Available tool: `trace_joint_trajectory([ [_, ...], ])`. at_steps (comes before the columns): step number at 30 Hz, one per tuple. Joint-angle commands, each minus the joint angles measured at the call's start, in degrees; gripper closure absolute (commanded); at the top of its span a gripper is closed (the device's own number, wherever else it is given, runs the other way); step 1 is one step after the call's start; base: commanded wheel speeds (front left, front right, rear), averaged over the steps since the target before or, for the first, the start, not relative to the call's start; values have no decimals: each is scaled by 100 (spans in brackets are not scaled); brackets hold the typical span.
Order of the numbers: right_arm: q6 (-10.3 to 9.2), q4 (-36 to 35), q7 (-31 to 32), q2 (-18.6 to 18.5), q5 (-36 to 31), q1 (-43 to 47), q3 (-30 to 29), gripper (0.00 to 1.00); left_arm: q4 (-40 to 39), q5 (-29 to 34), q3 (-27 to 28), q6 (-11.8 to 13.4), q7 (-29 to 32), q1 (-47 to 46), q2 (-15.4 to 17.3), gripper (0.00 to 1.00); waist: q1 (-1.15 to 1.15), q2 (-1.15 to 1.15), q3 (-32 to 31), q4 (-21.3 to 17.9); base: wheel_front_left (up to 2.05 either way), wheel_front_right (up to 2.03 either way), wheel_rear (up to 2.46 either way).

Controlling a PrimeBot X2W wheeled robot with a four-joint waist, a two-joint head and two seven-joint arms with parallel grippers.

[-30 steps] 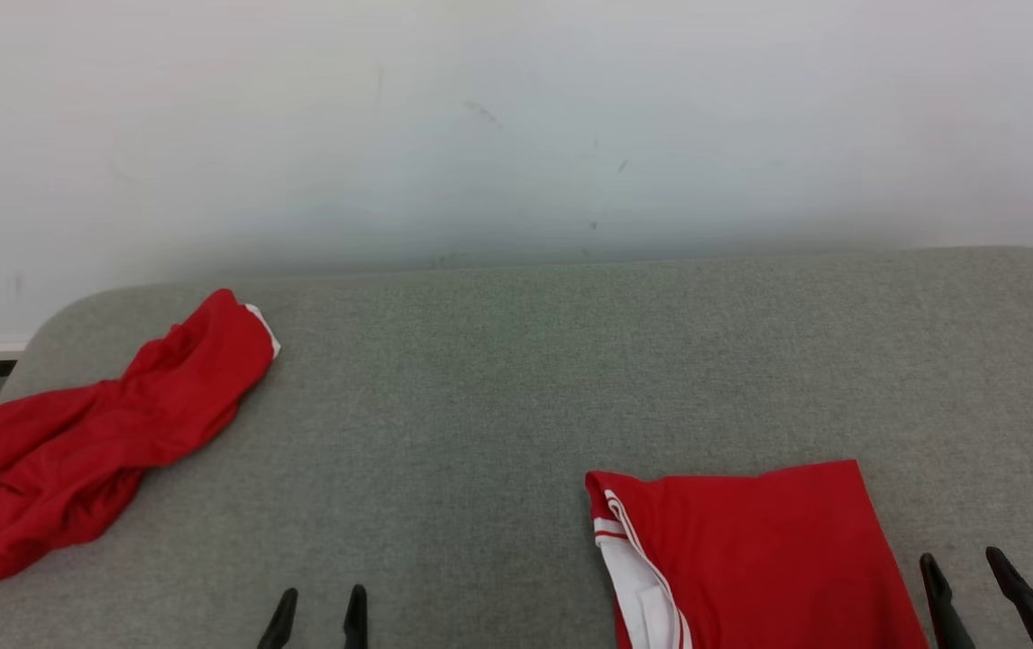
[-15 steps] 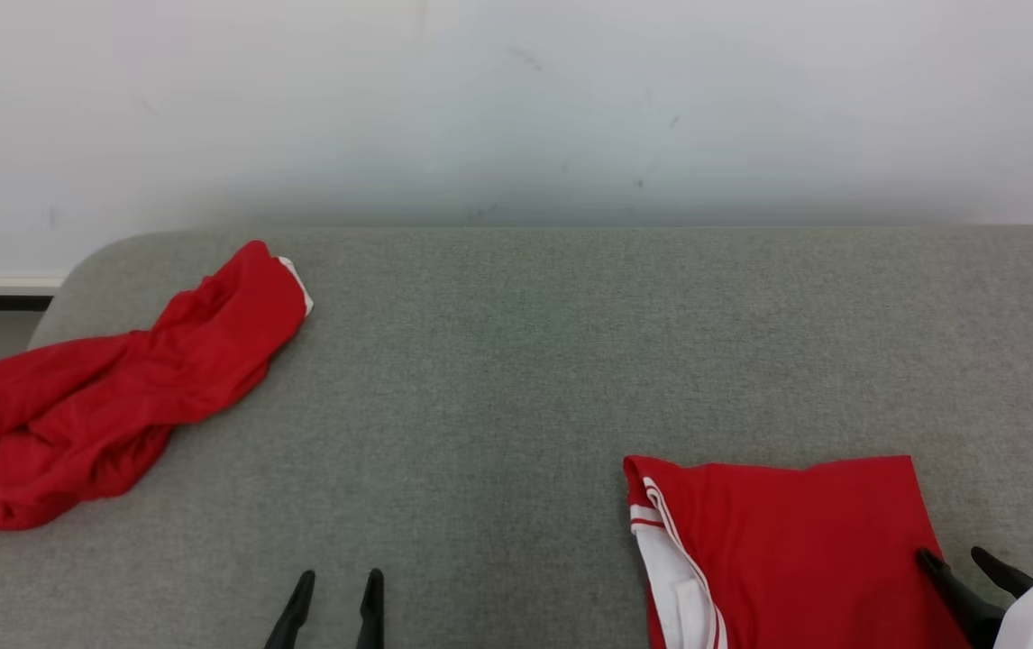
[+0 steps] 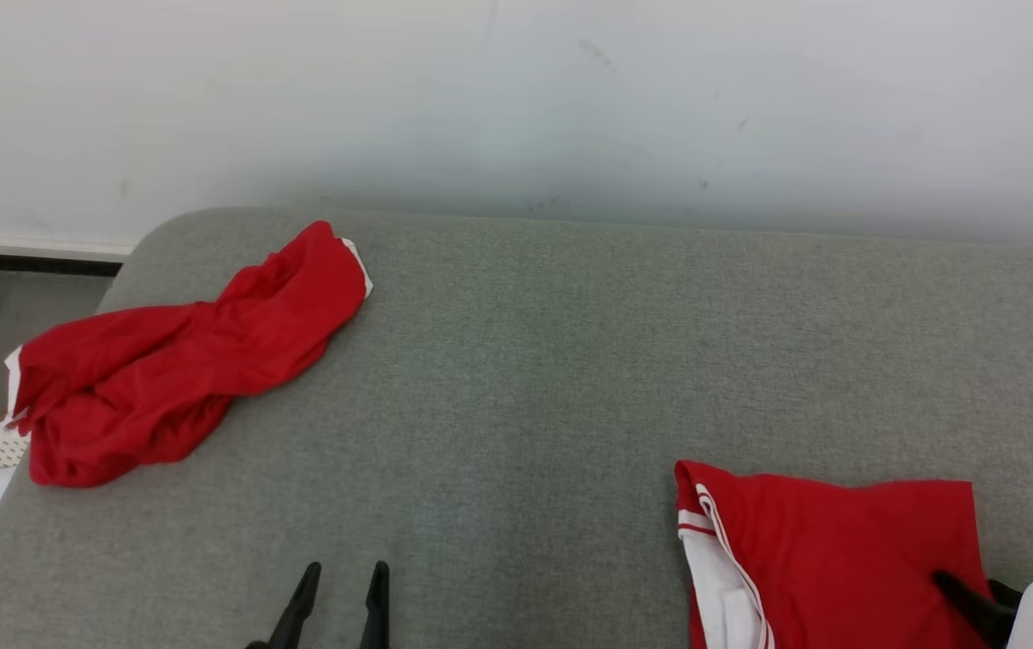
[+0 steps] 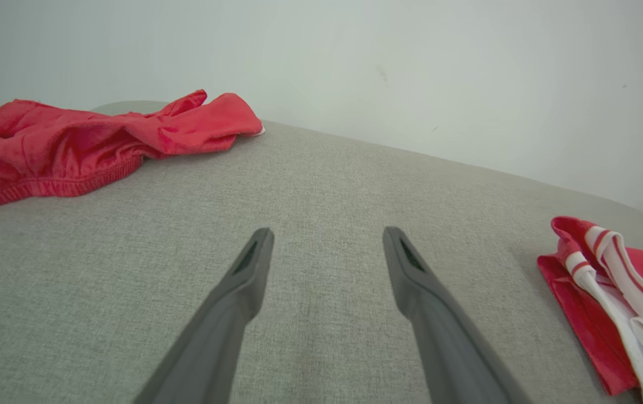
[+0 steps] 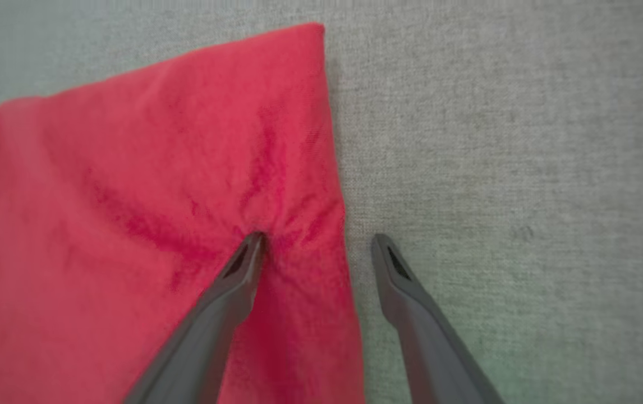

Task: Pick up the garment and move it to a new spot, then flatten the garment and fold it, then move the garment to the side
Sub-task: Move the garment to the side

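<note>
The right gripper [image 5: 318,238] is holding its fingers wide apart and gripping nothing. One fingertip is pressing into the folded red garment [image 5: 159,168], puckering the cloth just inside its edge. The other is sitting over the bare grey surface [image 5: 523,168] just beside that edge. The left gripper [image 4: 328,230] is hanging released and empty, with the crumpled red garment [image 4: 74,140] lying well ahead and left of its fingers.

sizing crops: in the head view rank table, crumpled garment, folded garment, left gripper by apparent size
table
crumpled garment and folded garment: about alike; the folded one is nearer and cut off, so unranked
left gripper: smallest
</note>
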Motion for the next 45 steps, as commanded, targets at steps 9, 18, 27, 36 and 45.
trace_joint_trajectory([
  [9,2,-201,-207,366,641,-111,297,100,20,51,-45,22,0,-11,19,0,0,0,-88,211,0,0,0],
  [18,1,-464,-498,-39,648,-452,607,100,-100,-12,-39,49,0,31,18,0,0,0,-65,-132,0,0,0],
  [27,0,-253,-791,-510,287,-1060,669,100,-216,21,-81,26,0,-208,19,0,0,0,312,-799,0,0,0],
  [36,-1,455,-1586,-723,-452,-1926,532,100,-303,313,-156,-189,0,-792,19,0,0,0,1017,-1344,0,0,0],
  [45,-3,1576,-2032,-1082,-975,-3058,94,100,-313,585,-327,-374,0,-1409,20,0,0,0,1825,-1153,0,0,0],
])
